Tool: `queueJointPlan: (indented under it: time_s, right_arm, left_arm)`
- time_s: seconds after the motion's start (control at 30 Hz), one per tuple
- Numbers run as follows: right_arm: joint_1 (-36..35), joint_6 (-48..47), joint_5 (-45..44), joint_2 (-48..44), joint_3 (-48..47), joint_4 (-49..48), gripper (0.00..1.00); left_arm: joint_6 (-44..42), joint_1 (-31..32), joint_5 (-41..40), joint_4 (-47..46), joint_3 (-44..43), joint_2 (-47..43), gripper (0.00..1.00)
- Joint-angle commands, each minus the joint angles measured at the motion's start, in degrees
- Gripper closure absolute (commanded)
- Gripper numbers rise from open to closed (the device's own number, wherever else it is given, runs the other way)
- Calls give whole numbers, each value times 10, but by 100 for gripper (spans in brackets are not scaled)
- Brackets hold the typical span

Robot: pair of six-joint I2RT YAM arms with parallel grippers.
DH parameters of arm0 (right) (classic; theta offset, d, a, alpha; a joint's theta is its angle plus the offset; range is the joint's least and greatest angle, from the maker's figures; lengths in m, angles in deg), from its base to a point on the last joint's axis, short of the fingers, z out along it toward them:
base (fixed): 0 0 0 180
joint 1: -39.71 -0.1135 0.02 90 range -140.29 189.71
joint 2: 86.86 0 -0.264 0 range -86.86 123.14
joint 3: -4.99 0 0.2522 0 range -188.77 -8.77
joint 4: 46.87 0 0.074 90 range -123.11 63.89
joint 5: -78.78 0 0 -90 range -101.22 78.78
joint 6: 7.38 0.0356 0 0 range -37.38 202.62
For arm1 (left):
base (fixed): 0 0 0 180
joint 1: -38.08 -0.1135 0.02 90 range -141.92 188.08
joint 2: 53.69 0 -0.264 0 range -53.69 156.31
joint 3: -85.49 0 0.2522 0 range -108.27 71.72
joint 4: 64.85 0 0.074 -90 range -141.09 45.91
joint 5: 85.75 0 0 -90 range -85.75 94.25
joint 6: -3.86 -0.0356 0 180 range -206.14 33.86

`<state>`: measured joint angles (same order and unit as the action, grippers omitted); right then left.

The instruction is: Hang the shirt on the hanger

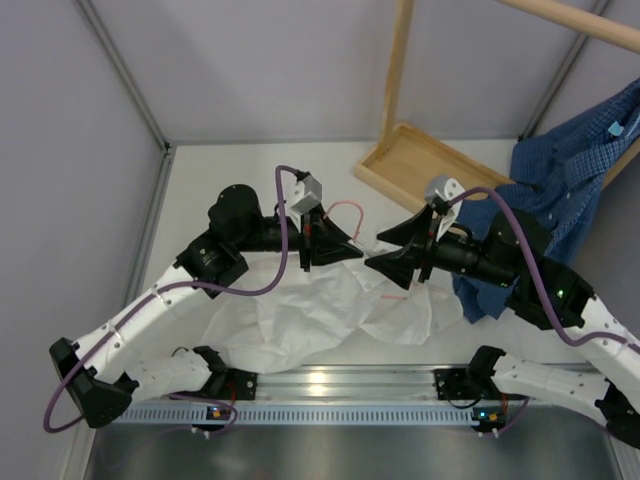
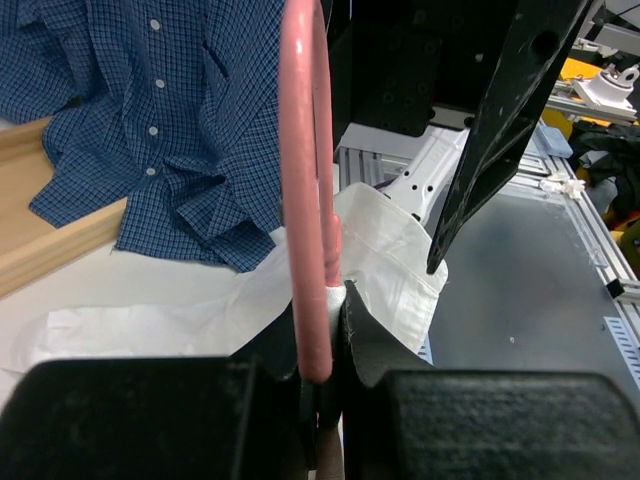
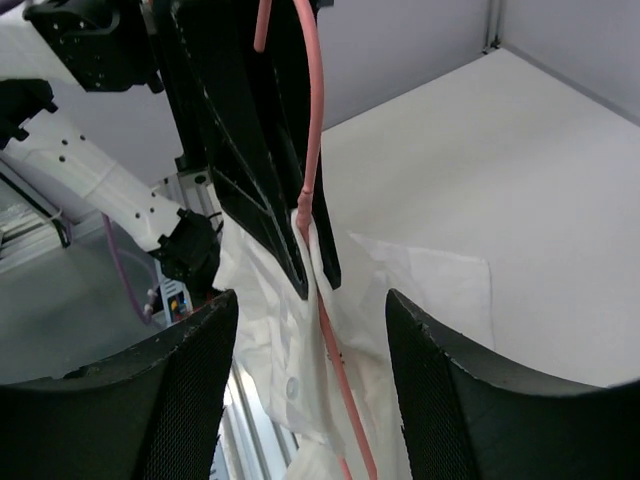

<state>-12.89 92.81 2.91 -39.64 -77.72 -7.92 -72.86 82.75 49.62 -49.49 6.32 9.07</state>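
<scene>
The white shirt lies wrinkled on the table in front of the arms. My left gripper is shut on the pink wire hanger together with a fold of the shirt. In the left wrist view the hanger rises straight out of the closed gripper, with white fabric pinched beside it. My right gripper is open and faces the left one closely. In the right wrist view the open gripper frames the hanger wire and the hanging shirt without touching either.
A blue checked shirt hangs on the light wooden rack at the back right; it also shows in the left wrist view. An aluminium rail runs along the near edge. Grey walls close the left and back.
</scene>
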Motion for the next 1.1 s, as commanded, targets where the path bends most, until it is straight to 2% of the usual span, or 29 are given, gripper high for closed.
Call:
queueJointPlan:
  time_s: [0.0, 0.07, 0.17, 0.3, 0.5, 0.6, 0.63, 0.73, 0.77, 0.8, 0.83, 0.87, 0.9, 0.93, 0.97, 1.07]
  right_arm:
    - [-5, -18, 46, -16, 19, -41, 42]
    - [-6, -19, 63, -16, 30, -71, 48]
    - [-5, -27, 71, -6, 19, -89, 50]
    - [-5, -34, 69, 23, -12, -92, 50]
    - [-5, -26, 86, 58, -15, -138, 61]
    - [-4, -16, 99, 64, -13, -164, 79]
    - [-5, -14, 100, 66, -12, -166, 99]
    - [-5, -16, 89, 57, -2, -175, 100]
    - [-5, -15, 70, 52, 5, -175, 100]
    - [-5, -15, 59, 46, 8, -174, 100]
    - [-5, -16, 46, 38, 13, -174, 100]
    - [-4, -18, 34, 25, 16, -173, 100]
    - [-5, -18, 3, 19, 23, -168, 100]
    - [-4, -23, -15, 13, 25, -160, 100]
    - [-4, -25, -32, 6, 24, -150, 100]
    - [-4, -36, -116, -4, 10, -103, 100]
  left_arm:
    - [-10, -1, 30, -60, 3, -13, 100]
    - [-8, -1, 97, -59, -1, -4, 100]
    - [-7, 3, 139, -59, -1, 4, 100]
    - [-18, 17, 136, -59, 5, 3, 100]
    - [-23, 27, 137, -60, 5, 10, 100]
    - [-23, 28, 140, -60, 5, 14, 100]
    - [-23, 28, 140, -59, 4, 15, 100]
    - [-47, 28, 119, -23, -4, 10, 100]
    - [-63, 28, 104, -15, -8, 3, 94]
    - [-71, 28, 81, 8, -10, -1, 77]
    - [-76, 28, 50, 32, -18, -6, 53]
    - [-83, 28, -26, 42, -22, -19, 17]
    - [-85, 28, -66, 52, -27, -26, 4]
    - [-88, 28, -110, 64, -32, -33, 2]
    - [-84, 28, -220, 85, -44, -51, 2]
    - [-65, 28, -403, 106, -34, -110, 2]
